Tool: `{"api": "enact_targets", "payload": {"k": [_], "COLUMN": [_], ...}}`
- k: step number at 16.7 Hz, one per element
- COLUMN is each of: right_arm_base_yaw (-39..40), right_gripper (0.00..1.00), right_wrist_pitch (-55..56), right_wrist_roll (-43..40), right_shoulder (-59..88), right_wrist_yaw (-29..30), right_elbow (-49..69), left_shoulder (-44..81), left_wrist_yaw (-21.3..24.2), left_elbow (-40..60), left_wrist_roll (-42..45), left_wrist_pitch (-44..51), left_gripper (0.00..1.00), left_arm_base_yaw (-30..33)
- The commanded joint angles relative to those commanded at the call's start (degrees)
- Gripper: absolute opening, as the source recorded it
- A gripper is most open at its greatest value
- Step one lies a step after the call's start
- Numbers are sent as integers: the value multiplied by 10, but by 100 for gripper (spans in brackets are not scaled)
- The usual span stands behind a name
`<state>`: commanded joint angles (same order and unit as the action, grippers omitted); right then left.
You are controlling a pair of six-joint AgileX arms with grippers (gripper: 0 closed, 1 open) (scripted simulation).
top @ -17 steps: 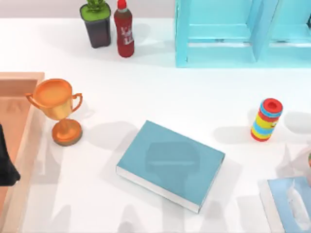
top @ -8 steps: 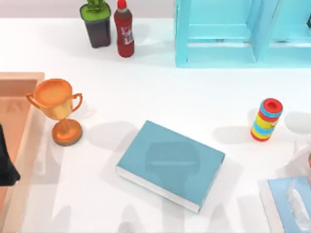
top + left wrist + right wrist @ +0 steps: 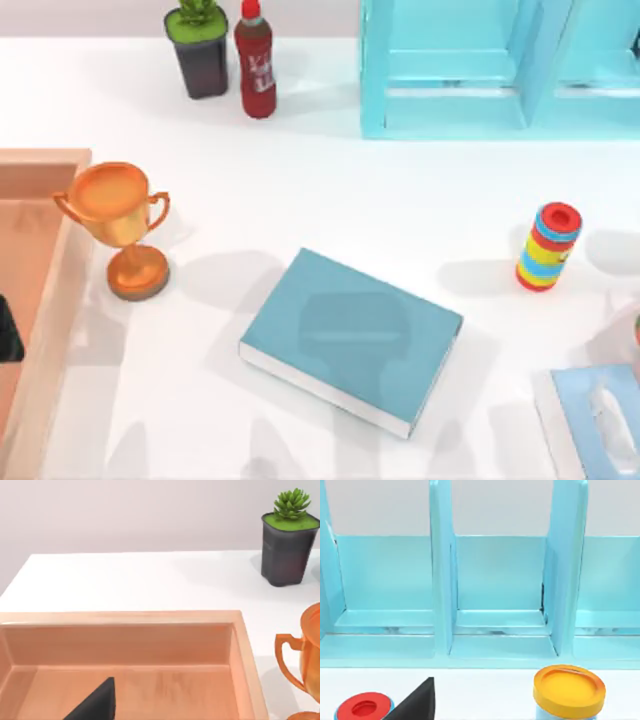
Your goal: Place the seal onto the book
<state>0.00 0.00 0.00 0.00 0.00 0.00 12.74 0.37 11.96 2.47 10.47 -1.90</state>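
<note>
Book (image 3: 350, 338), teal and lying flat, occupies the near middle of our table (image 3: 330, 190), its cover bare. Our left gripper (image 3: 8, 342) sits over the wooden tray (image 3: 50, 300) at the left edge; we cannot tell its finger state. Farther off stand the trophy (image 3: 118, 225), striped cylinder (image 3: 548, 246) and blue shelf (image 3: 500, 65).
</note>
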Motion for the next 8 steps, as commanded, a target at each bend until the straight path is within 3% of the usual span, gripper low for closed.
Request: {"api": "enact_targets", "payload": {"k": [8], "right_arm_base_yaw": [0], "right_gripper": [100], "right_wrist_pitch": [0], "right_wrist_roll": [0], "right_shoulder": [0], "right_wrist_yaw": [0], "right_elbow": [0], "left_shoulder": [440], "left_wrist_yaw": [-2], "left_elbow": [350], "left_wrist_roll": [70], "left_wrist_pitch": [287], "left_gripper": [100], "left_arm_base_yaw": [-60]}}
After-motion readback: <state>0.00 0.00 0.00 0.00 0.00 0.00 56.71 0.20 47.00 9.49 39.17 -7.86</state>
